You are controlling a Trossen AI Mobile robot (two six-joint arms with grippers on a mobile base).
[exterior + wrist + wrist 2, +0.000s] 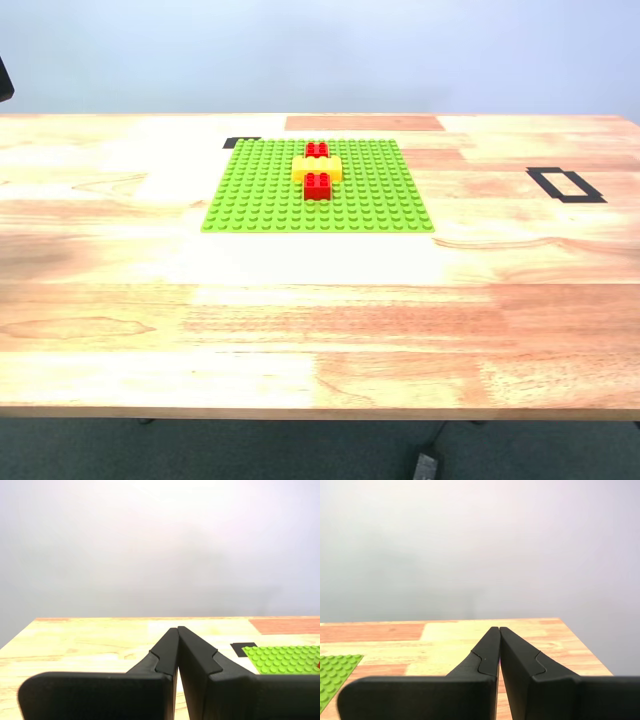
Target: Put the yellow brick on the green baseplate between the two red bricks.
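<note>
- The yellow brick (317, 169) already sits on the green baseplate (250, 195), between the two red bricks (318, 186), touching both; its long axis runs across the exterior view.
- My first gripper (177, 630) has its jaws pressed together, empty, pulled back over the bench (320, 320).
- My second gripper (499, 630) is likewise closed on nothing.
- Neither is near the brick; the task looks complete.

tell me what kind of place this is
Probably a robot lab test bench, not a home: a bare wooden table against a blank wall, black tape markers on the tabletop, and a toy setup of green baseplate with yellow brick between two red bricks.
</note>
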